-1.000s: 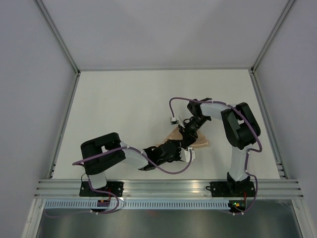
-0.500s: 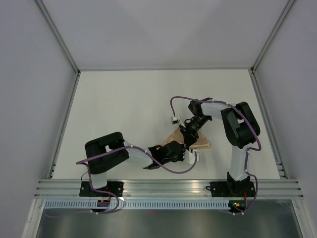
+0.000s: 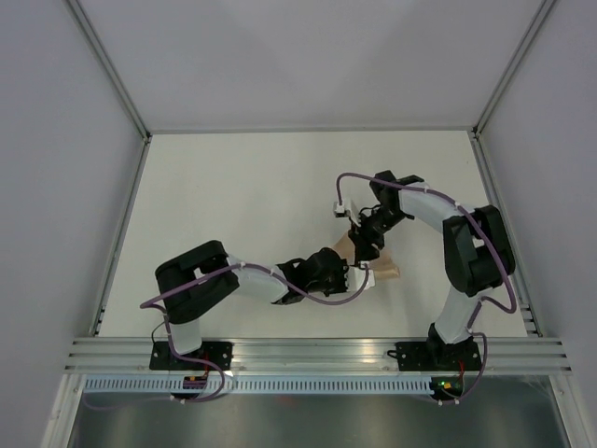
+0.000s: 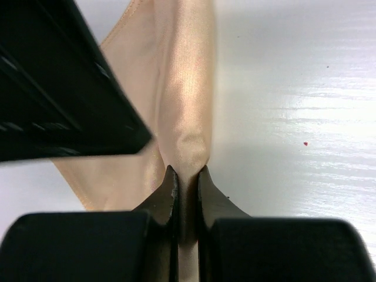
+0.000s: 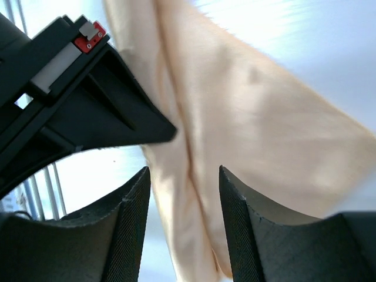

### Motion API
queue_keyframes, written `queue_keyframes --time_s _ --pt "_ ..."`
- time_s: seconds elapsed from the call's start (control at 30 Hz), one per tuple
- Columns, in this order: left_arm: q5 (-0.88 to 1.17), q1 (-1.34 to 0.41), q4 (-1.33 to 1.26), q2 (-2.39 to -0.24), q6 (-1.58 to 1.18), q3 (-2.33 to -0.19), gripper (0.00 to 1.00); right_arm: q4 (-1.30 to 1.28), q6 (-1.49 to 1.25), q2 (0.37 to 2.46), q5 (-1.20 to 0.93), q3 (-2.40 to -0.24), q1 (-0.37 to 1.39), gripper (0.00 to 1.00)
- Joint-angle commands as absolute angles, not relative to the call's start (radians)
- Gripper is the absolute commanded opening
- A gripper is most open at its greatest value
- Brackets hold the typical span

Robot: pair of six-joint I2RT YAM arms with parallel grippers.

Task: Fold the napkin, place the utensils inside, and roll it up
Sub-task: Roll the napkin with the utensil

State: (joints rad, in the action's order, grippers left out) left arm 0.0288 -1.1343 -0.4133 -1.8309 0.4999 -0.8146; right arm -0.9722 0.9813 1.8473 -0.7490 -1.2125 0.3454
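Observation:
The peach-orange napkin (image 3: 384, 271) lies bunched on the white table, right of centre, mostly covered by both grippers. My left gripper (image 3: 353, 273) reaches in from the left and is shut on a raised fold of the napkin (image 4: 185, 106), the cloth pinched between its fingertips (image 4: 187, 173). My right gripper (image 3: 362, 247) hangs just behind it, open, its fingers (image 5: 132, 217) standing either side of a creased ridge of the napkin (image 5: 252, 117) without pressing on it. The left gripper's black body (image 5: 76, 100) fills that view's upper left. The utensils are out of view.
The white table (image 3: 233, 205) is bounded by grey walls at the back and sides. An aluminium rail (image 3: 317, 353) with both arm bases runs along the near edge. The right arm's purple cable (image 3: 350, 177) loops above the grippers.
My left gripper has shut on a fold of the napkin. My right gripper has opened off the cloth, and the right arm has swung out to the right.

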Motion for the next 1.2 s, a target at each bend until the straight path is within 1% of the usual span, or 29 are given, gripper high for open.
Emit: queue_keyframes --time_s 0.0,0.1,0.17,0.27,0.4,0.47,0.53,0.57,0.77,0.8,0.9,1.0,1.17 --pt "0.225 -1.115 -0.259 -1.855 0.322 -0.801 0.02 -0.911 0.914 1.725 -0.761 -1.240 0.270 0.56" --pt "0.308 -1.078 -0.233 -1.867 0.255 -0.818 0.02 -0.835 0.838 1.649 -0.764 -1.207 0.194 0.56" --pt "0.356 -1.048 -0.212 -1.876 0.209 -0.833 0.02 -0.810 0.844 1.614 -0.788 -1.189 0.152 0.56" --pt "0.440 -0.994 -0.167 -1.907 0.152 -0.853 0.02 -0.740 0.850 1.504 -0.775 -1.102 0.100 0.56" --pt "0.529 -0.942 -0.071 -1.962 0.118 -0.908 0.02 -0.589 0.853 1.263 -0.746 -0.866 0.098 0.58" --pt "0.551 -0.916 -0.026 -1.989 0.100 -0.934 0.02 -0.532 0.871 1.200 -0.735 -0.804 0.106 0.61" --pt "0.584 -0.888 -0.006 -2.022 0.084 -0.956 0.02 -0.502 0.899 1.138 -0.716 -0.735 0.138 0.61" --pt "0.604 -0.881 0.042 -2.032 0.072 -0.978 0.02 -0.494 0.905 1.115 -0.681 -0.698 0.182 0.61" --pt "0.643 -0.851 0.107 -2.092 0.063 -1.028 0.02 -0.309 0.884 1.074 -0.499 -0.551 0.394 0.61" --pt "0.659 -0.850 0.118 -2.101 0.063 -1.031 0.02 -0.255 0.874 1.072 -0.445 -0.517 0.449 0.62" --pt "0.678 -0.839 0.135 -2.127 0.064 -1.046 0.02 -0.140 0.868 1.084 -0.370 -0.459 0.537 0.62" --pt "0.695 -0.836 0.163 -2.146 0.067 -1.065 0.02 -0.049 0.873 1.098 -0.293 -0.416 0.589 0.62" --pt "0.725 -0.827 0.196 -2.171 0.071 -1.097 0.02 -0.017 0.871 1.159 -0.230 -0.413 0.659 0.63"
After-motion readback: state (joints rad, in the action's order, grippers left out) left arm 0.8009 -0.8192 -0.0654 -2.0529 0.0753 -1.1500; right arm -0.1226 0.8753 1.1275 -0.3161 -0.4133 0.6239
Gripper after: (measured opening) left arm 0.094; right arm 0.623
